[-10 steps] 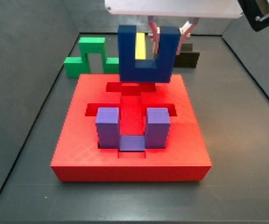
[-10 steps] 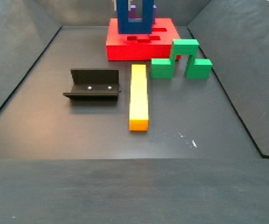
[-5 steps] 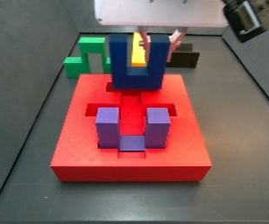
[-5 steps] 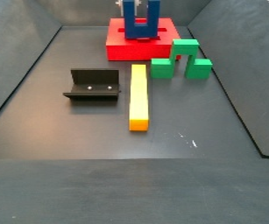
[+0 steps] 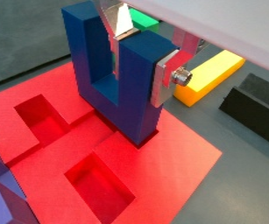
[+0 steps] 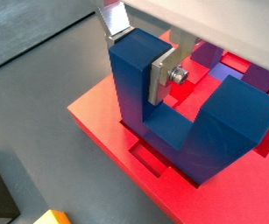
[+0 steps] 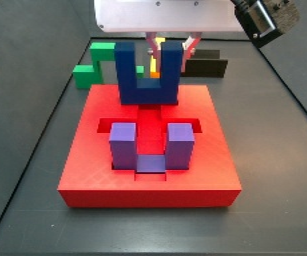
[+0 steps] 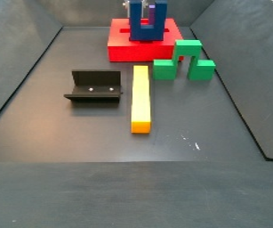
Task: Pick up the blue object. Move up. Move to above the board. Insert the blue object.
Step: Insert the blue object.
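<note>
The blue object [image 7: 153,78] is a dark blue U-shaped block, upright with its prongs up. My gripper [image 7: 157,45] is shut on one prong, a silver finger [image 5: 171,75] on each side of it, as both wrist views show [image 6: 137,57]. The block's base bar [image 5: 127,114] stands low at a recess in the far end of the board [image 7: 102,170], a thick red slab. How deep it sits I cannot tell. In a side view the block [image 8: 147,20] stands on the board [image 8: 126,46] at the far end.
A purple U-shaped block [image 7: 149,145] sits in the board's near recess. A green stepped block [image 8: 184,61] and a yellow bar [image 8: 141,98] lie on the floor beside the board. The fixture [image 8: 93,87] stands beside the yellow bar.
My gripper has moved down with the blue object, from above the board to the board's far recess. Nothing else has moved.
</note>
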